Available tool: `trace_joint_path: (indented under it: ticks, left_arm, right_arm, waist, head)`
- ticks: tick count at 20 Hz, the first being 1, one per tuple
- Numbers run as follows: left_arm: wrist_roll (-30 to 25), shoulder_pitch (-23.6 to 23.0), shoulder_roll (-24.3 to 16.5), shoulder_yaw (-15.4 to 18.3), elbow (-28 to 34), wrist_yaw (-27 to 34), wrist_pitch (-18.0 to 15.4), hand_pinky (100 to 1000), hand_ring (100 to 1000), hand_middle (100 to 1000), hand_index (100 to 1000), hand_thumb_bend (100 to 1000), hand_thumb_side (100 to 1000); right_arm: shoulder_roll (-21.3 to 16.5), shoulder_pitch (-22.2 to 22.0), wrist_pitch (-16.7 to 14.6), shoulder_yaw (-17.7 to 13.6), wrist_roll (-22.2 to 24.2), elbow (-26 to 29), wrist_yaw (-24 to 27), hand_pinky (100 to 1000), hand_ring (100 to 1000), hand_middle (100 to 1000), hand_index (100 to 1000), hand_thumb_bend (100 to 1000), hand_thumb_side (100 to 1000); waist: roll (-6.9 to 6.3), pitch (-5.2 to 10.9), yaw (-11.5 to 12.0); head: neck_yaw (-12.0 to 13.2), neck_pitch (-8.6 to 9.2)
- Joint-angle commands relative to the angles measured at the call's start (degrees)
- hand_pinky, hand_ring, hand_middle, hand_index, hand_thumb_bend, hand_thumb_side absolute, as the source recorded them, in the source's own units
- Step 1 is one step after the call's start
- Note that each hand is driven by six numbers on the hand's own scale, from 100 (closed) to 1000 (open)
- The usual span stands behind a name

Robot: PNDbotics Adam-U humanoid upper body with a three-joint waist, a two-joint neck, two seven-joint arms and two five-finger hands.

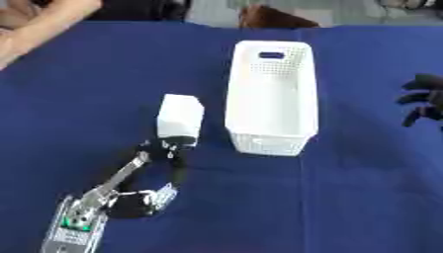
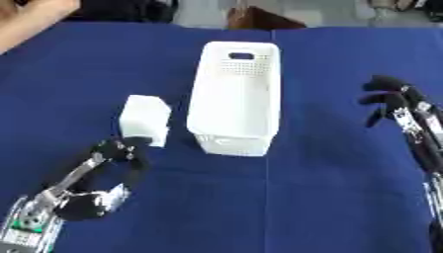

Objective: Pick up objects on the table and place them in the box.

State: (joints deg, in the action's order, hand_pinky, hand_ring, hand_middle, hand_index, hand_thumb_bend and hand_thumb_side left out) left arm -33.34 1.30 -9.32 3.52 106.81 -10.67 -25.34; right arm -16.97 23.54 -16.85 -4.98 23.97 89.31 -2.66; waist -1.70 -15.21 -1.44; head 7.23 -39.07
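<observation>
- The robot's left hand (image 1: 152, 170), nearest the camera, reaches up from the 7 o'clock corner of the left eye view, its silver-jointed forearm angled toward the centre of the bench (image 1: 372, 197).
- Its fingers (image 1: 176, 144) are curled, their tips touching the near end of a white block (image 1: 180, 115); whether they actually grip the block cannot be told from either view.
- The white block, a small rectangular object, lies on the blue-covered bench at about 10 o'clock from the picture's centre, just beside the box (image 1: 270, 74) on its 9 o'clock side, with a narrow strip of blue cloth showing between them.
- The box, a long white plastic basket with perforated walls and a slot handle at its far end, stands upright at the middle of the bench, its long axis running from 12 to 6 o'clock; nothing can be made out inside it.
- The right hand (image 2: 389, 99) hangs at the 3 o'clock edge, well apart from the box, its dark fingers (image 2: 377, 85) loosely bent and grasping nothing, the arm running down toward 5 o'clock in the right eye view.
- A vertical crease in the blue cloth runs from the box's near end toward 6 o'clock.
</observation>
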Motion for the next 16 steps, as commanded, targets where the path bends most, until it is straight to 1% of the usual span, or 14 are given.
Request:
trace_joint_path:
  ticks: [1, 12, 13, 14, 15, 16]
  left_arm:
    - [-0.03, 0.05, -0.8, -0.04, 1.47, -0.43, -0.41, 471, 416, 543, 919, 100, 490]
    - [-0.04, 0.0, -0.93, -0.05, 1.88, -0.97, -0.72, 483, 423, 548, 918, 100, 483]
    - [-0.01, -0.04, -1.09, 0.03, 2.06, -1.18, -0.84, 492, 434, 556, 918, 100, 473]
    - [0.05, -0.31, -1.82, 0.16, 2.81, -1.92, -1.4, 508, 449, 574, 918, 100, 441]
    - [0.26, -0.84, -2.62, 0.24, 3.93, -2.96, -2.24, 512, 453, 579, 918, 100, 433]
    - [0.67, -1.8, -4.44, 0.34, 5.73, -4.65, -3.92, 546, 483, 607, 910, 100, 380]
  right_arm:
    - [-0.67, 0.98, 0.03, -0.19, 0.11, 0.84, 0.13, 449, 702, 764, 899, 100, 857]
    - [-0.65, 1.05, 0.02, -0.2, 0.13, 0.81, 0.09, 450, 702, 764, 899, 100, 857]
    - [-0.65, 1.06, 0.02, -0.21, 0.12, 0.8, 0.08, 450, 702, 764, 899, 100, 858]
    - [-0.63, 1.02, 0.03, -0.23, 0.11, 0.77, 0.08, 450, 702, 764, 899, 100, 857]
    - [-0.62, 0.99, 0.04, -0.24, 0.11, 0.73, 0.08, 450, 702, 764, 899, 100, 857]
    - [-0.68, 0.89, 0.06, -0.21, 0.15, 0.67, 0.05, 450, 702, 764, 899, 100, 857]
  waist:
    - [0.18, 1.15, 0.08]
    - [0.24, 1.11, 0.09]
    - [0.25, 1.12, 0.07]
    - [0.27, 1.16, 0.09]
    - [0.29, 1.2, 0.1]
    - [0.19, 1.32, 0.16]
  head:
    - [0.64, 0.84]
    - [0.66, 0.95]
    - [0.65, 0.97]
    - [0.62, 0.96]
    - [0.62, 0.93]
    - [0.7, 0.87]
